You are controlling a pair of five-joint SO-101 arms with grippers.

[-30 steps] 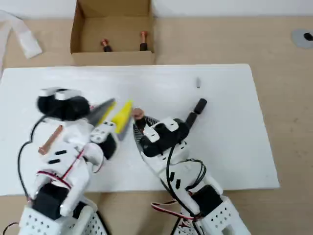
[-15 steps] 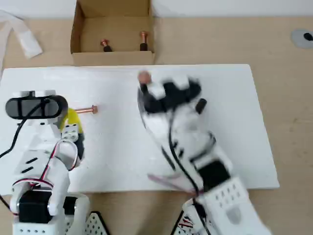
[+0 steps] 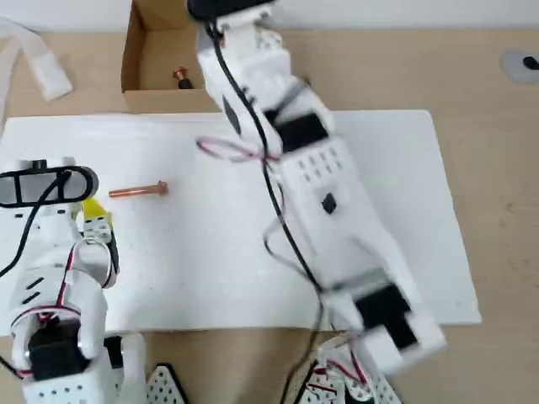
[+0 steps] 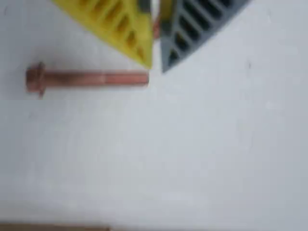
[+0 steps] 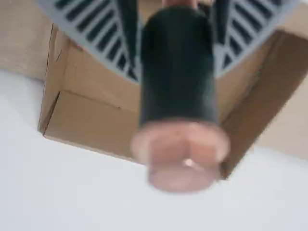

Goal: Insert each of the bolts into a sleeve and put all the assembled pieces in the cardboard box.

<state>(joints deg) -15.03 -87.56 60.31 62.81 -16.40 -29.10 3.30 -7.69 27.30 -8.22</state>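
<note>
High view: the right arm [image 3: 286,143] reaches across the white board [image 3: 404,252] to the cardboard box [image 3: 133,59], its wrist above the box's near wall; two assembled pieces lie inside, one hidden by the arm; a loose bolt [image 3: 139,191] lies on the board, well apart from the box and near the left gripper [image 3: 91,212]; if the arm dips, it may catch the wall and push the box along the counter [image 3: 488,126]

Left wrist view: the left gripper [image 4: 156,66] has its yellow and grey fingers all but together, holding nothing, with the tips just beside the plain end of the loose bolt [image 4: 86,78]; a careless descent could knock the bolt and set it rolling, since it is round and lies flat

Right wrist view: the right gripper [image 5: 175,55] is clamped on a black sleeve [image 5: 178,91], and the bolt head [image 5: 180,154] juts from the sleeve's free end; the cardboard box [image 5: 86,125] is just beyond; the head seems to hang downward, so the bolt may slide out of the sleeve; letting go too soon would likely drop the piece on the wall or onto the board
</note>
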